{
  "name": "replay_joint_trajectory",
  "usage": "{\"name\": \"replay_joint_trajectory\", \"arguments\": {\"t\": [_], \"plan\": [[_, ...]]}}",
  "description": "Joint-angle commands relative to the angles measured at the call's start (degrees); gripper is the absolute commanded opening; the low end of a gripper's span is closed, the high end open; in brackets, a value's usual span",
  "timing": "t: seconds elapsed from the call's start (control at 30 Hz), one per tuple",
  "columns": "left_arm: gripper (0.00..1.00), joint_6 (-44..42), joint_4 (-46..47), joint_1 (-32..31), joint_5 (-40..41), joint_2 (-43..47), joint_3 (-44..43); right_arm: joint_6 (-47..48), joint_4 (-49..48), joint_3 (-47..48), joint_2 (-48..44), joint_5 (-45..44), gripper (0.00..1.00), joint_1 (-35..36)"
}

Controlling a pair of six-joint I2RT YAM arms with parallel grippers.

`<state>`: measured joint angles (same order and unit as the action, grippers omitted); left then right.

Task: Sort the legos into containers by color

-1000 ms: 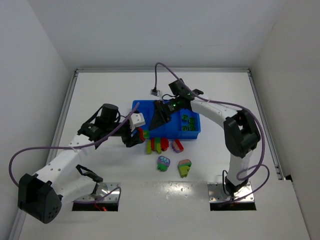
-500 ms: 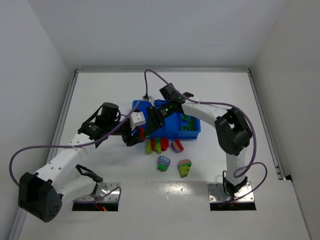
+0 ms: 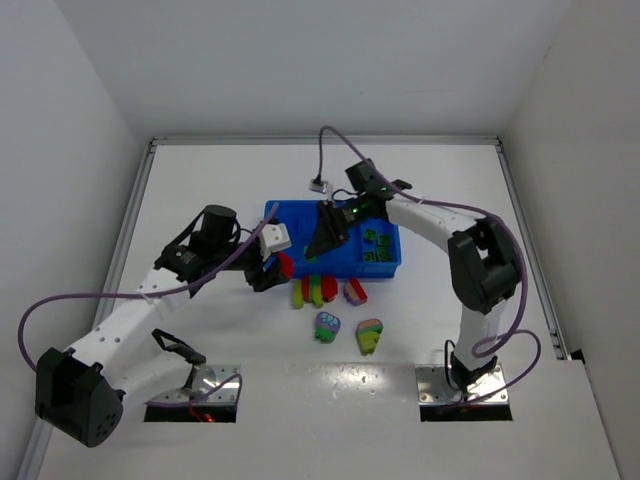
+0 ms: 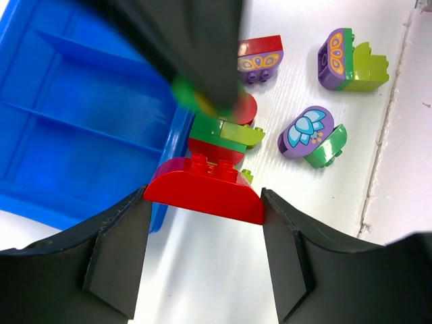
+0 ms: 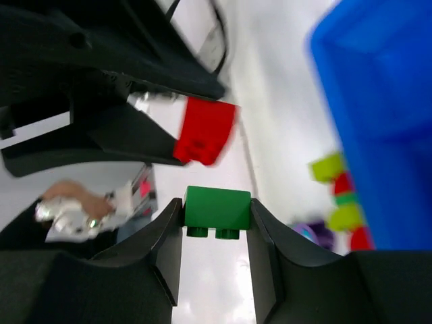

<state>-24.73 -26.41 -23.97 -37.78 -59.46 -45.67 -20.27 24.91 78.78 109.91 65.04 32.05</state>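
Note:
My left gripper point(image 4: 204, 210) is shut on a red rounded lego point(image 4: 202, 189), held just off the near left corner of the blue tray of containers point(image 4: 67, 121). In the top view this left gripper point(image 3: 274, 268) sits beside the tray point(image 3: 300, 215). My right gripper point(image 5: 217, 233) is shut on a small green lego point(image 5: 217, 208), studs down. From above, the right gripper point(image 3: 318, 248) hangs over the tray's near edge, close to the red lego point(image 3: 286, 265). Green legos point(image 3: 378, 245) lie in the rightmost container.
Loose legos lie in front of the tray: a red, green and yellow-green cluster point(image 3: 314, 290), a red and purple one point(image 3: 355, 292), a purple and green one point(image 3: 327, 326) and a purple and yellow-green one point(image 3: 369, 335). Grey walls enclose the white table.
My right gripper swung left to the left gripper, shut on the green lego, and drew back right over the tray. The left arm has barely moved.

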Motion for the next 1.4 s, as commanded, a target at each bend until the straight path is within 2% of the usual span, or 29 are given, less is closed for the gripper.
{"name": "replay_joint_trajectory", "arguments": {"t": [0.0,0.1,0.2,0.3,0.63,0.77,1.2,1.37], "plan": [[0.27,0.9,0.9,-0.1,-0.5,2.5,0.8,1.3,-1.3,-1.2,-5.9,-0.6,0.05,-6.6],[0.27,0.9,0.9,-0.1,-0.5,3.0,0.8,4.5,1.5,-1.9,-7.0,-4.5,0.05,-13.2],[0.27,0.9,0.9,-0.1,0.0,3.0,0.8,10.5,4.4,-1.9,-9.3,-16.0,0.06,-17.5],[0.27,0.9,1.4,-0.1,0.5,3.0,0.8,12.6,-1.8,-6.0,-12.8,-34.5,0.1,-18.2],[0.27,0.9,1.5,-0.1,1.6,2.5,-0.4,14.3,-15.2,-11.8,-14.0,-61.0,0.12,-16.3],[0.27,0.9,1.5,-0.1,1.6,2.5,-0.4,14.9,-18.0,-13.9,-14.5,-66.8,0.12,-15.2],[0.27,0.9,2.0,-0.1,1.6,2.0,-0.9,7.0,-22.5,-17.0,-12.9,-63.8,0.11,-12.9],[0.27,0.9,2.5,-0.1,1.6,2.0,-0.9,7.0,-23.7,-16.5,-10.9,-67.2,0.09,-11.1]]}}
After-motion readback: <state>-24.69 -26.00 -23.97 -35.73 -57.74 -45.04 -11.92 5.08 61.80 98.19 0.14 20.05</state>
